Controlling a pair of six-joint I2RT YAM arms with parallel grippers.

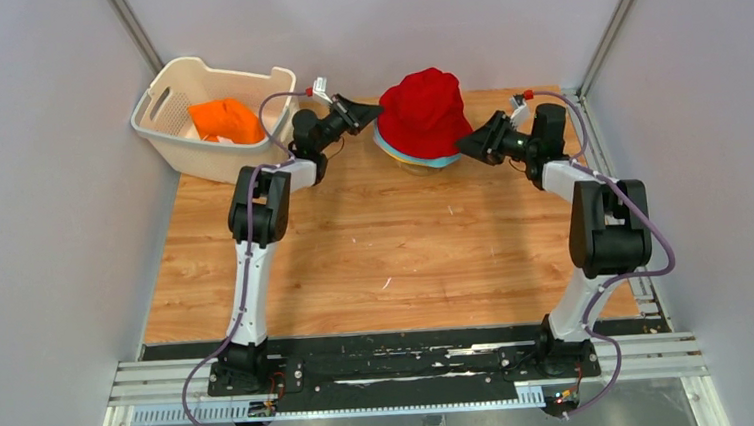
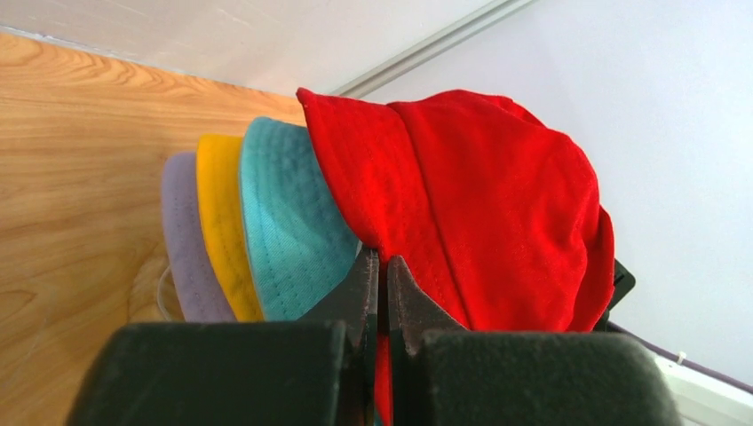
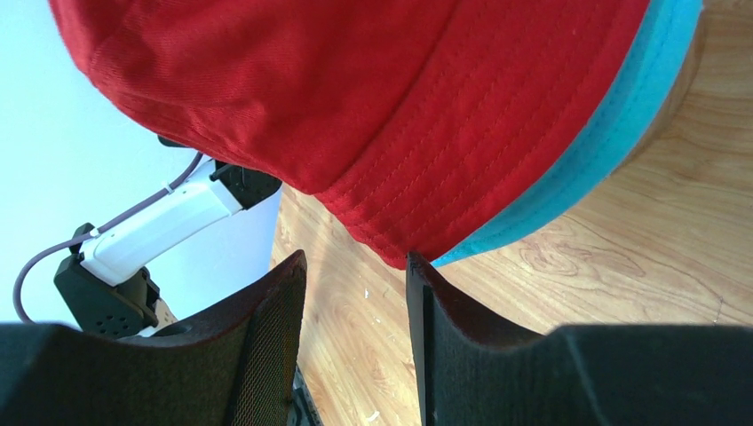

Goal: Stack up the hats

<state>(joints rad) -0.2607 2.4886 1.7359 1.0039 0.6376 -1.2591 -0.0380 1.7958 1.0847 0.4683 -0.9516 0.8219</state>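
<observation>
Your left gripper (image 2: 380, 259): jaws pressed together, red brim pinched between, strip of red showing further down gap. Red hat (image 2: 479, 195) outermost, crown against pale wall (image 2: 648, 106). Nested behind it you see teal hat (image 2: 284, 231), yellow hat (image 2: 222, 222), lavender hat (image 2: 182, 240), brim bands only. Lavender brim next to wood tabletop (image 2: 71, 177).

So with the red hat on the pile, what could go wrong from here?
1. The left fingers are shut on the brim of the red hat; retreating without opening could drag it off the teal hat below.
2. The right fingers stand open with that brim's edge at one tip; a careless move might snag or lift it.
3. The orange hat lies in the basket, unstacked; fitting it on could tilt the pile.
</observation>
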